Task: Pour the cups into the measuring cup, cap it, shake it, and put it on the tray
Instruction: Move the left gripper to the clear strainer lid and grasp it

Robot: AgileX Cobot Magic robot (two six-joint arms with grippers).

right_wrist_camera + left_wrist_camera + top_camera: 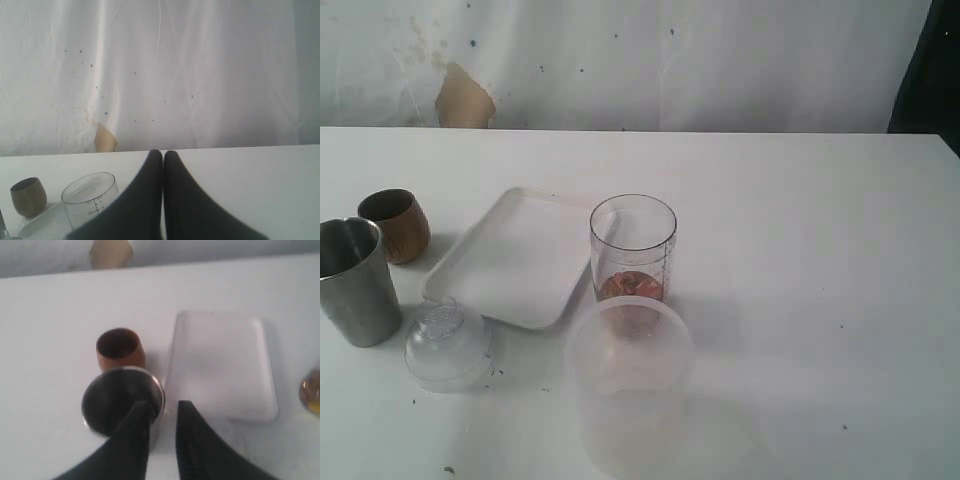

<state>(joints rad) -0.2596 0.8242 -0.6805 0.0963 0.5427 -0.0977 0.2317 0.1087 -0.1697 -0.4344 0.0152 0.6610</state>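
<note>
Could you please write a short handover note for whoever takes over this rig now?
Left gripper: fingers slightly apart, empty, close by the steel tumbler.
Right gripper: shut, empty.
Wooden cup and tumbler stand left of the tray in the exterior view; measuring cup stands beside its right edge, uncapped, something reddish-brown at the bottom.
Clear domed lid lies on the table.
Done: some pouring, it seems; whether the cups are empty I cannot tell.
Left: cap, shake, set on tray.

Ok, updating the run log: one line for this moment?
left gripper open, toward steel tumbler | right gripper shut, empty | measuring cup uncapped, beside tray
</note>
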